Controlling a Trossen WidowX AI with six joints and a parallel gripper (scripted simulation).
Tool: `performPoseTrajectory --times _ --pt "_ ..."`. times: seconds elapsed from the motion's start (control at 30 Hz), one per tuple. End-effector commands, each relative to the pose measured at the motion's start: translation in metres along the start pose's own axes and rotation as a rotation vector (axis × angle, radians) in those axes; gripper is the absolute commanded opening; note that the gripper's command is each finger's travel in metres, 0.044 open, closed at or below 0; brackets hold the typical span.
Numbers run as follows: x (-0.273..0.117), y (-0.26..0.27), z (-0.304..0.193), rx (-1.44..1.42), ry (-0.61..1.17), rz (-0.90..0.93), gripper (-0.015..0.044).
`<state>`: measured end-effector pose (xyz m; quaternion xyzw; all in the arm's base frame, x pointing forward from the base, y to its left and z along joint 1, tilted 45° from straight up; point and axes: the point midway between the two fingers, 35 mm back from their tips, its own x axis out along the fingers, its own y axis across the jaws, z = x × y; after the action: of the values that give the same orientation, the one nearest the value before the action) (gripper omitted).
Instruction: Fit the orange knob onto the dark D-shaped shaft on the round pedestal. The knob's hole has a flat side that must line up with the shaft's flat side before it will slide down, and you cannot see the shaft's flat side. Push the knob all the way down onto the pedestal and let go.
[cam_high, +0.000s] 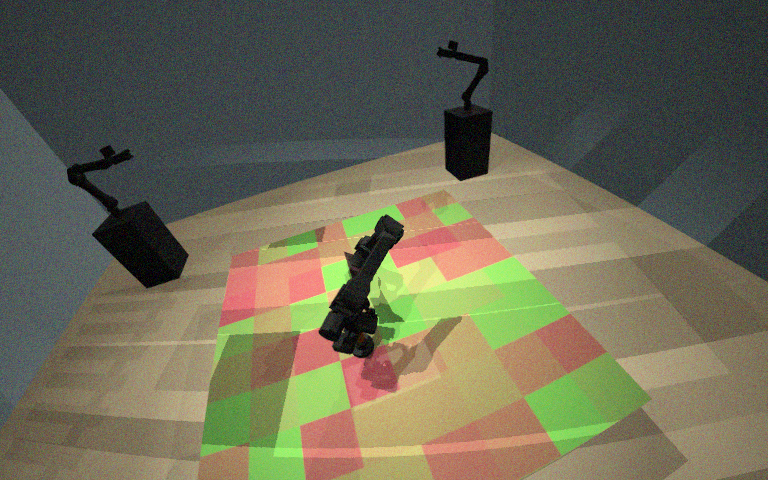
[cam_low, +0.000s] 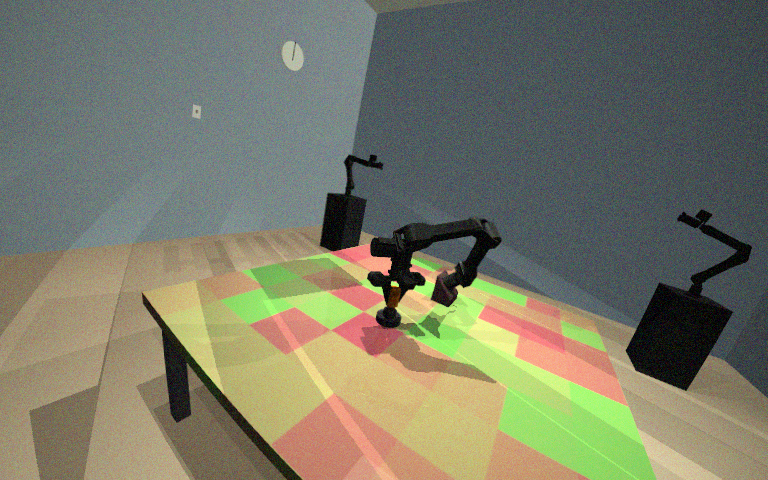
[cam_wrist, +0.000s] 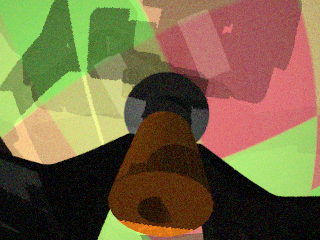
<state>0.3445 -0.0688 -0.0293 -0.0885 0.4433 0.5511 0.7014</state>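
The orange knob (cam_low: 394, 297) (cam_wrist: 159, 165) is held between the fingers of my gripper (cam_low: 393, 295) (cam_wrist: 164, 144), which is shut on it. In the top view only a small orange patch of the knob (cam_high: 361, 337) shows beside the dark gripper. The round dark pedestal (cam_high: 363, 351) (cam_low: 388, 319) (cam_wrist: 133, 115) stands on the table directly beneath the knob. In the exterior view a short dark part shows between the knob's lower end and the pedestal's wide base. The shaft's flat side and how far the shaft enters the knob are hidden.
The patchwork-coloured table (cam_high: 475, 367) (cam_low: 453, 413) carries my arm's base (cam_low: 444, 289), behind the pedestal. Two black plinths (cam_high: 467, 144) (cam_high: 141, 246) (cam_low: 343, 221) (cam_low: 679, 333) with small dark arms stand beyond the table. Shadows fall across the table.
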Motion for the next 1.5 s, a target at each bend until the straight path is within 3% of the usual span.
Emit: performPoseTrajectory --times 0.0,1.47 --pt "-0.0031 -0.0001 0.0009 0.0 -0.001 -0.002 0.0" --pt "0.0011 -0.0006 0.0014 -0.053 -0.001 -0.001 0.0"
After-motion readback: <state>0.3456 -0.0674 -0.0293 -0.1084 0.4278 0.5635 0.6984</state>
